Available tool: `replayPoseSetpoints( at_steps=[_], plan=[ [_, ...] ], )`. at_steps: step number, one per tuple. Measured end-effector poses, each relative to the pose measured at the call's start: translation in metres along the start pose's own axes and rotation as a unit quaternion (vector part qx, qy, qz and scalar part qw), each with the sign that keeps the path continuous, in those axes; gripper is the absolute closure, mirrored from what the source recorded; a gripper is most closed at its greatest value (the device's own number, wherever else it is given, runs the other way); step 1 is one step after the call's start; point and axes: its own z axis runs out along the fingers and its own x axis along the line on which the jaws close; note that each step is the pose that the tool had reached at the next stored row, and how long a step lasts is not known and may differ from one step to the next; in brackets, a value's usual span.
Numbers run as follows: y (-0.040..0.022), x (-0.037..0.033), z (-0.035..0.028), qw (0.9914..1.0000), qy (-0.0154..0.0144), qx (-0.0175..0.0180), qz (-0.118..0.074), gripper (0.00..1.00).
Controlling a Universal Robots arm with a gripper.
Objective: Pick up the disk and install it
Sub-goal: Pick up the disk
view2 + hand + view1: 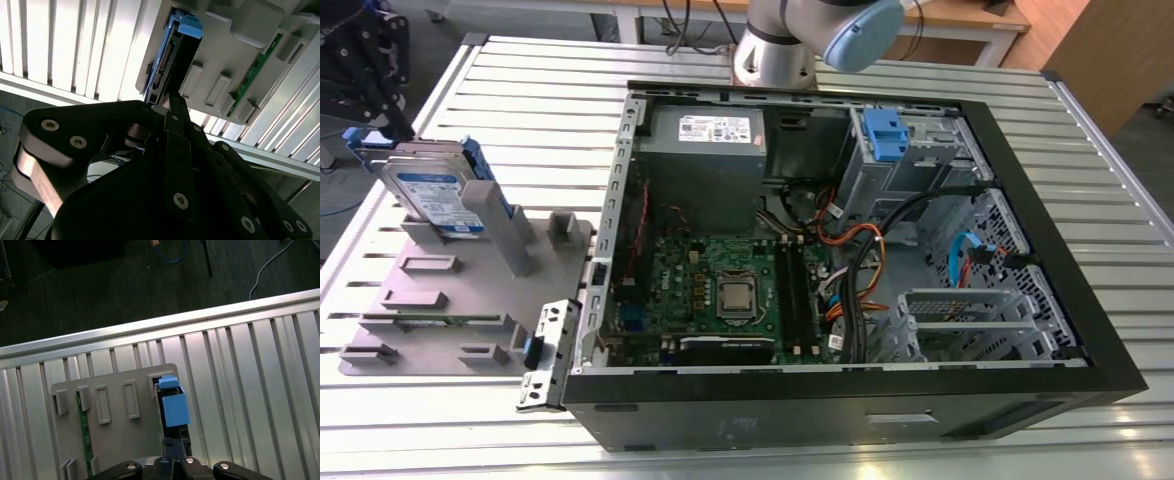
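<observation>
The disk stands on edge in a slot at one end of a grey holder tray, label facing out in the exterior view, with its blue bracket wrapped round its edges. The tray lies flat on the slatted metal worktop. Along the tray's opposite side from the disk a green memory stick sits in a narrow groove, and between the two are several raised grey blocks.

The pincer is just above the disk's upper end, lined up with its thin edge. In the second wrist view its black linkage reaches right up to the connector end of the disk, touching or very nearly so. Whether it is open or clamped on the disk cannot be told. The disk remains seated in the tray.

Just beside the tray, on the exterior view's right, an open black computer case lies on its side. Inside it, nearest the tray, is the green motherboard. Farther from the tray are a grey power supply box and a metal drive cage with a blue plastic tab, with orange, black and blue cables running between them. The arm's grey-and-blue joint is beyond the case, well apart from the tray.
</observation>
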Motion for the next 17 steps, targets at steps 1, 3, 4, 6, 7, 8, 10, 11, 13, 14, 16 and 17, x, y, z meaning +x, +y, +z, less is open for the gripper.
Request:
replayPoseSetpoints(
  at_steps=[1, 3, 4, 6, 7, 8, 10, 11, 13, 14, 16, 17],
  plan=[
    [-0.0001, 0.0, 0.0003, 0.99999, 0.0002, -0.0001, -0.003, 0.89],
    [-0.0002, -0.0001, 0.0009, 0.99993, 0.0006, -0.0004, -0.012, 0.89],
    [-0.0003, 0.0, 0.0013, 0.99986, 0.0008, -0.0006, -0.017, 0.89],
    [-0.0003, 0.0, 0.0021, 0.99966, 0.0012, -0.0008, -0.026, 0.89],
    [-0.0004, 0.0, 0.0025, 0.99955, 0.0013, -0.0008, -0.03, 0.89],
    [-0.0004, 0.0, 0.003, 0.99946, 0.0015, -0.0009, -0.033, 0.89],
    [-0.0006, -0.0003, 0.0038, 0.99931, 0.0017, -0.001, -0.037, 0.89],
    [-0.0011, -0.0006, 0.0039, 0.99927, 0.0018, -0.0011, -0.038, 0.89],
    [-0.0024, -0.0012, 0.0041, 0.99921, 0.0018, -0.0011, -0.04, 0.89],
    [-0.0025, -0.0013, 0.0041, 0.9992, 0.0018, -0.0011, -0.04, 0.89],
    [-0.0025, -0.0013, 0.0042, 0.9992, 0.0018, -0.0011, -0.04, 0.89],
    [-0.0025, -0.0017, 0.0042, 0.9992, 0.0018, -0.001, -0.04, 0.89]
  ],
)
